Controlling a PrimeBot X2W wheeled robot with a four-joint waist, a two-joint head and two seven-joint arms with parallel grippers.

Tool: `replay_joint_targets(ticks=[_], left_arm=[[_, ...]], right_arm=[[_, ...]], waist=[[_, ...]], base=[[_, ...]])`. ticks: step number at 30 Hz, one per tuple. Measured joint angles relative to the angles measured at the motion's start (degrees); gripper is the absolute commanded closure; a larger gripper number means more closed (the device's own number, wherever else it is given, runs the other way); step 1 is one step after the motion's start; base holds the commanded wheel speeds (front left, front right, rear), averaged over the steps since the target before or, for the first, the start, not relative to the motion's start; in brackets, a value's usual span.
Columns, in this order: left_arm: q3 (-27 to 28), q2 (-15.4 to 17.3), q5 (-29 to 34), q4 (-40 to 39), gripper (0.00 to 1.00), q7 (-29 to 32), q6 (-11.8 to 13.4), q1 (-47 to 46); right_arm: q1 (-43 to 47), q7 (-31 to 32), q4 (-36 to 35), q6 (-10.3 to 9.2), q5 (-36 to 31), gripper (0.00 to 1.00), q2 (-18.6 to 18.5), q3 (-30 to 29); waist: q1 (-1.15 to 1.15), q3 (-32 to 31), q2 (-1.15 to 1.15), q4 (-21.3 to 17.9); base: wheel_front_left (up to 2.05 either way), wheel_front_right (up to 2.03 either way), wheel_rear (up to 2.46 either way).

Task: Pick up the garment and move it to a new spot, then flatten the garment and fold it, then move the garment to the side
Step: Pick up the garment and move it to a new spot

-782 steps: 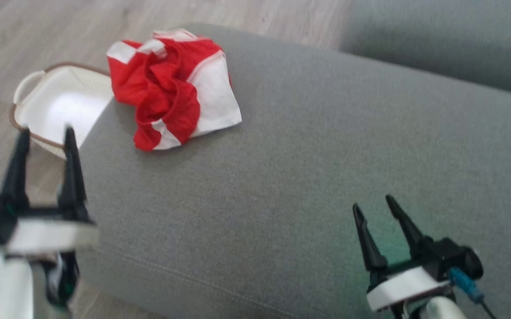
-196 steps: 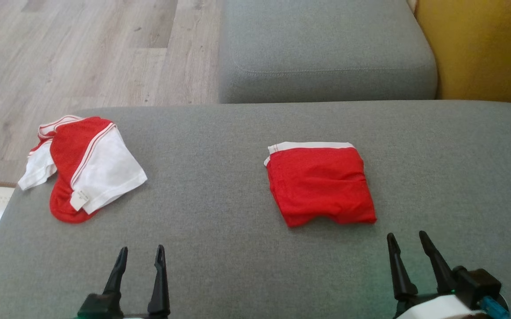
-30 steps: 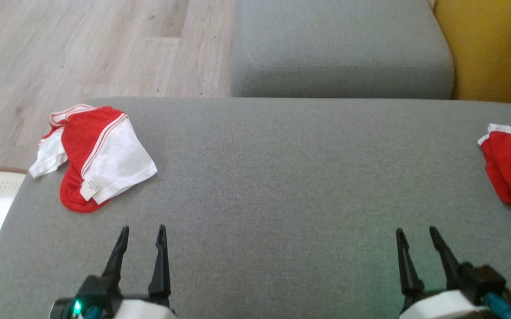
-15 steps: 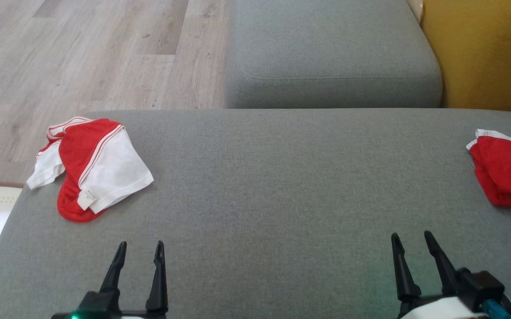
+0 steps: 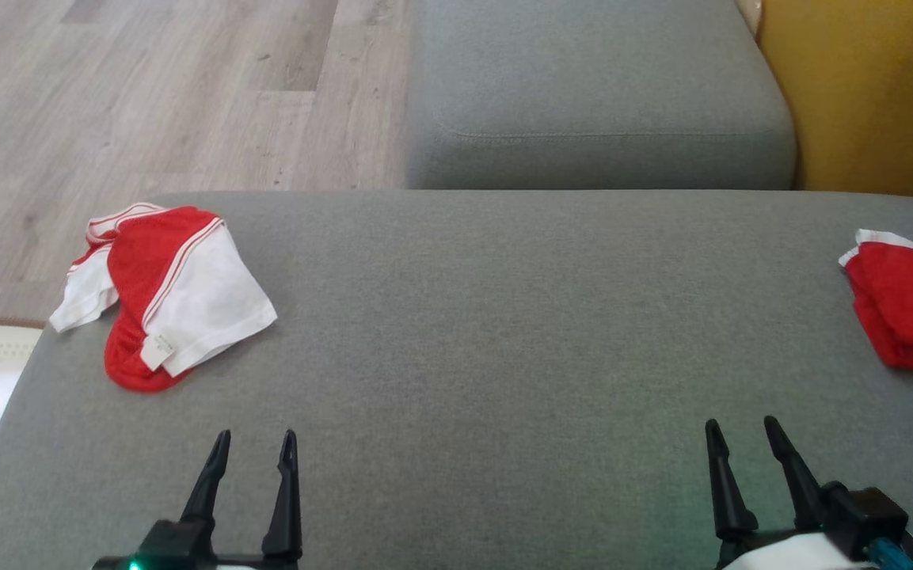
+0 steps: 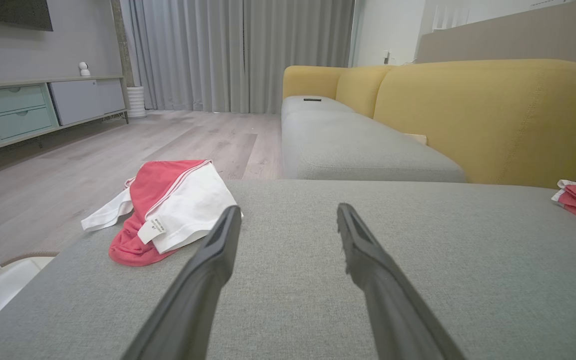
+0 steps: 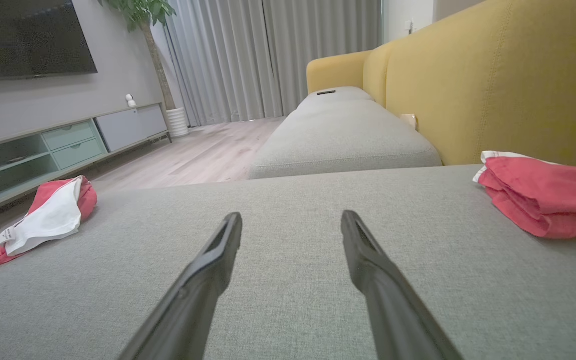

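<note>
— How do our grippers stand?
— Both are spread apart and empty. Our left gripper [image 5: 256,435] sits over the near part of the grey cushion [image 5: 504,332], fingers parted, touching no cloth. Our right gripper [image 5: 741,422] stands likewise at the near right, nothing between its fingers.
— And where do we see the garment?
— The folded red garment [image 5: 903,313] lies at the cushion's right edge, beyond and to the right of our right gripper. It is well apart from that gripper, with a white band along its far edge.
— And the other piece?
— The red-and-white garment [image 5: 179,293] lies crumpled at the cushion's left edge. It is ahead and left of our left gripper, apart from it, a label showing on its near side.
</note>
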Motion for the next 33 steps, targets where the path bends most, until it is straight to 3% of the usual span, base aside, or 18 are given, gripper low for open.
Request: replay_joint_targets(ticks=[9,27,33], left_arm=[[0.18,0.01,0.05,0.09,0.0,0.0,-0.22,-0.02],[4.11,0.11,1.59,0.35,0.0,-0.01,-1.19,-0.01],[4.88,0.11,1.58,-0.03,0.0,0.0,-1.08,-0.01]], right_arm=[[0.05,0.0,-0.03,0.0,0.55,0.0,0.01,-0.14],[0.4,-0.08,-0.08,0.0,2.91,0.0,0.05,1.45],[0.32,-0.08,-0.07,0.0,2.81,0.0,0.08,1.79]], waist=[[0.0,0.47,0.0,3.76],[0.0,1.15,0.0,17.1],[0.0,1.83,0.0,19.62]], base=[[0.0,0.0,0.0],[0.0,0.0,0.0],[0.0,0.0,0.0]])
